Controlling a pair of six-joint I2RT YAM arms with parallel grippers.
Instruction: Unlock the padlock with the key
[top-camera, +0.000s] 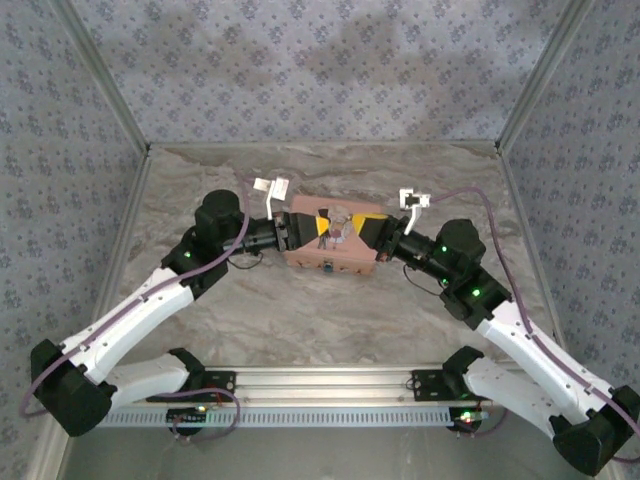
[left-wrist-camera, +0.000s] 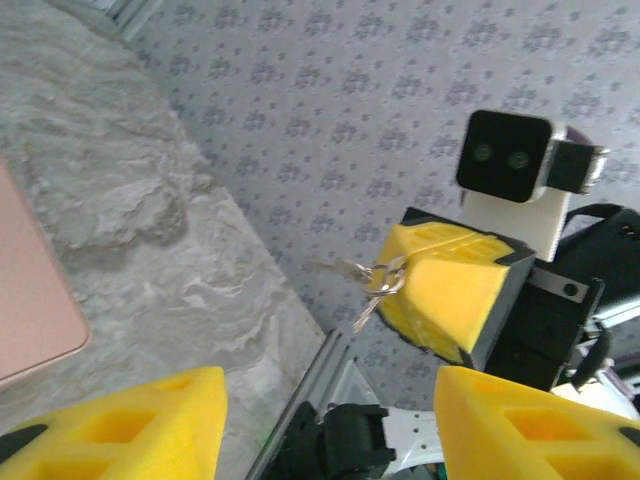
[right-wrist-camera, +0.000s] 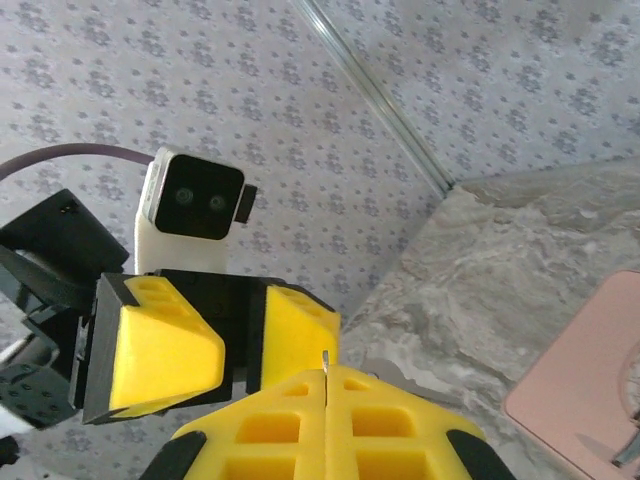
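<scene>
The pink tin (top-camera: 335, 250) lies mid-table, with both grippers meeting high above it. A tiny dark padlock (top-camera: 328, 267) sits on the tin's near side, too small to make out in detail. My right gripper (right-wrist-camera: 325, 375) is shut on the key, and a thin metal edge (right-wrist-camera: 325, 360) pokes out between its pads. In the left wrist view the key ring and keys (left-wrist-camera: 375, 282) dangle from the right gripper (left-wrist-camera: 400, 285). My left gripper (left-wrist-camera: 330, 415) faces it, open, with nothing between its fingers. The right wrist view shows the left gripper (right-wrist-camera: 245, 345) close in front.
Patterned walls enclose the marble table (top-camera: 330, 310) on three sides. A metal rail (top-camera: 330, 385) runs along the near edge between the arm bases. The tin's corner (left-wrist-camera: 30, 300) lies left of my left fingers; its edge (right-wrist-camera: 590, 390) is low right of my right gripper.
</scene>
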